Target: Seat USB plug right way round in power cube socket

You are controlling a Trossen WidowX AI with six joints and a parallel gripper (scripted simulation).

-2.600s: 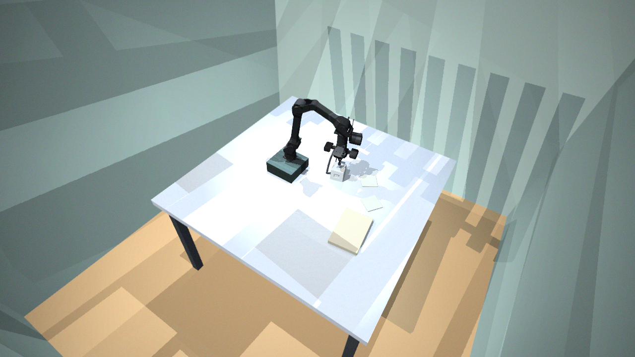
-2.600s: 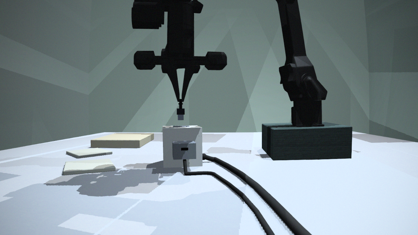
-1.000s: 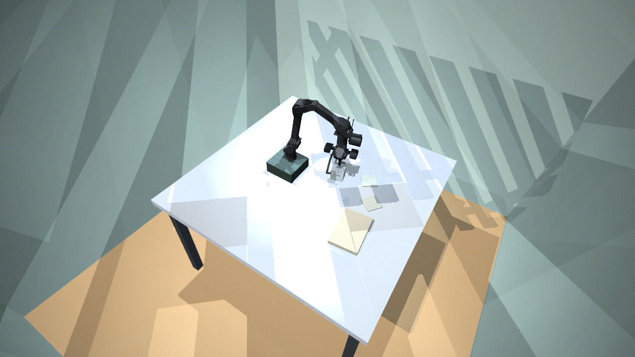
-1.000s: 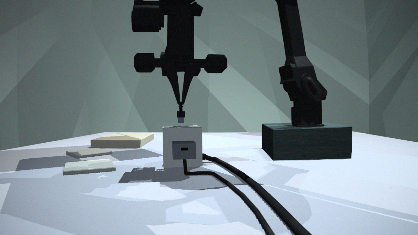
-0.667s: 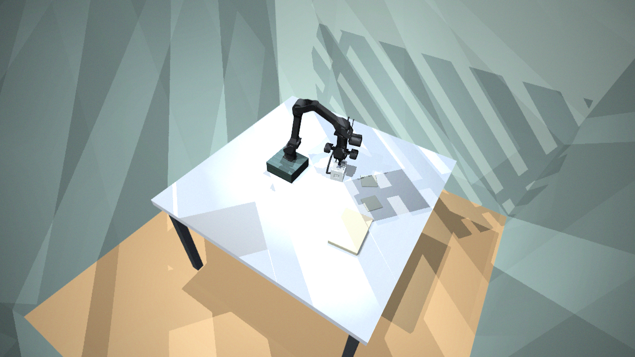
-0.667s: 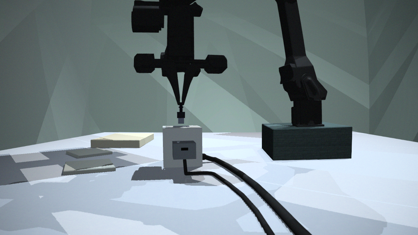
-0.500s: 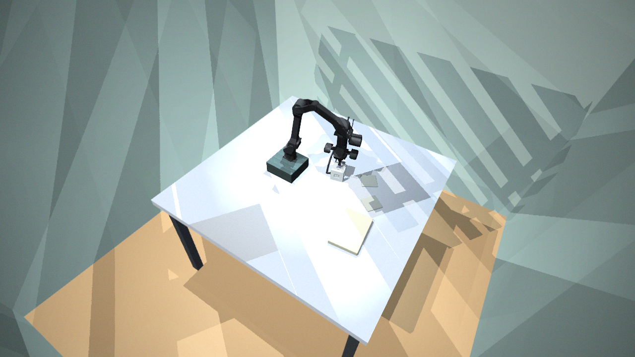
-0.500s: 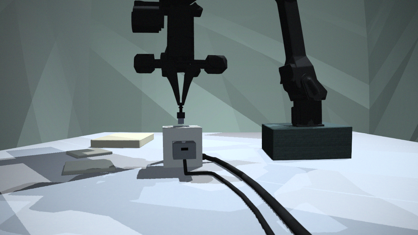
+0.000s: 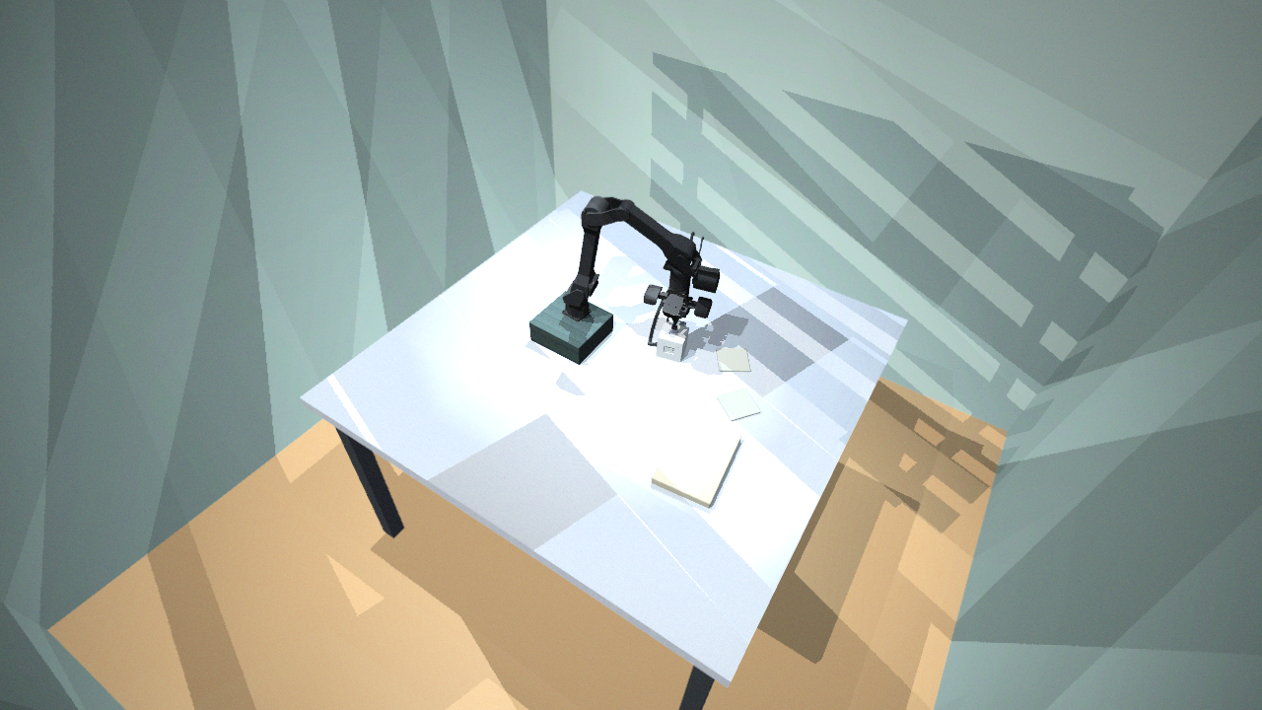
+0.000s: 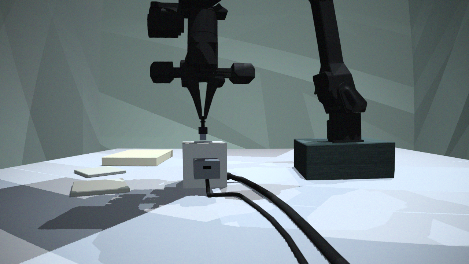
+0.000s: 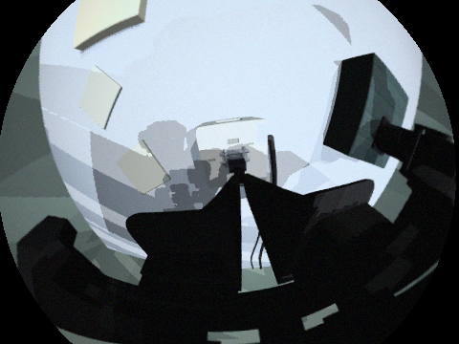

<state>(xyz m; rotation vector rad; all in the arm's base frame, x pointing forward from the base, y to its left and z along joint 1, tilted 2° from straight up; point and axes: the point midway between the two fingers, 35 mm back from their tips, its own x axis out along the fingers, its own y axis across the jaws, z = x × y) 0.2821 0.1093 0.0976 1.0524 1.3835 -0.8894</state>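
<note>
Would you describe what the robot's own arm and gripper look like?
The arm is matte black, with angular links and chunky joints. The gripper is black too: two long fingers taper to narrow tips, beneath a crossbar with a blocky, faceted end on each side.

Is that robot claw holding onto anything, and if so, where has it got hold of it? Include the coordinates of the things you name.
Yes: the gripper [image 10: 203,118] [image 11: 240,179] pinches the USB plug [image 10: 203,130] [image 11: 236,165] by its narrow upper end, above the wider black body, with the metal tip pointing down.

My arm [image 9: 655,231] [image 10: 330,42] is black all over, with bendy joints. My hand [image 9: 674,328] [image 10: 203,117] [image 11: 240,179] is black too, with two pointy fingers and a chunky dark block sticking out each side.
</note>
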